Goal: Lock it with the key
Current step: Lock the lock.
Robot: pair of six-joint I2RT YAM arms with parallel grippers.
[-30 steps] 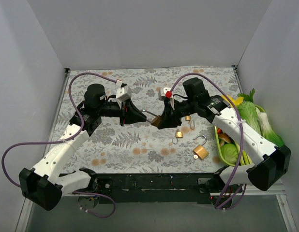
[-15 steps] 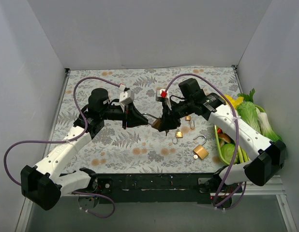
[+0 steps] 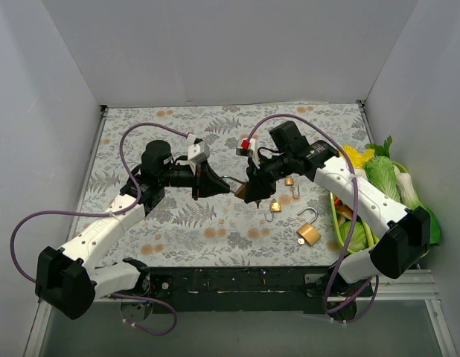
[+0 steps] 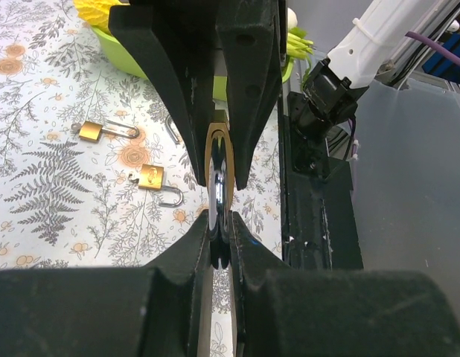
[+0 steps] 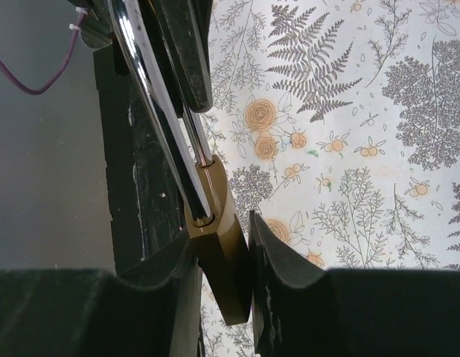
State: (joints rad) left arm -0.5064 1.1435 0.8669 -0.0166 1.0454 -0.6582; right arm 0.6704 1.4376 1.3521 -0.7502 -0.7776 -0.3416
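A brass padlock (image 3: 241, 191) with a steel shackle (image 3: 228, 178) hangs above the table's middle, held between both grippers. My left gripper (image 3: 221, 181) is shut on the shackle; in the left wrist view its fingertips (image 4: 221, 219) pinch the steel bar (image 4: 219, 190), with the brass body (image 4: 217, 149) beyond. My right gripper (image 3: 249, 195) is shut on the brass body, and in the right wrist view (image 5: 221, 230) the body (image 5: 219, 256) sits between its fingers, with the shackle (image 5: 152, 82) running up and left. A small key is visible beside the larger open padlock in the top external view.
Two small brass padlocks (image 3: 275, 207) (image 3: 289, 181) and a larger open one (image 3: 308, 232) lie right of centre on the floral cloth. A green basket (image 3: 335, 212) of vegetables stands at the right edge. Grey walls enclose the table.
Both arms have shifted their elbows toward the middle. The padlock stays gripped between the two grippers and has sunk slightly.
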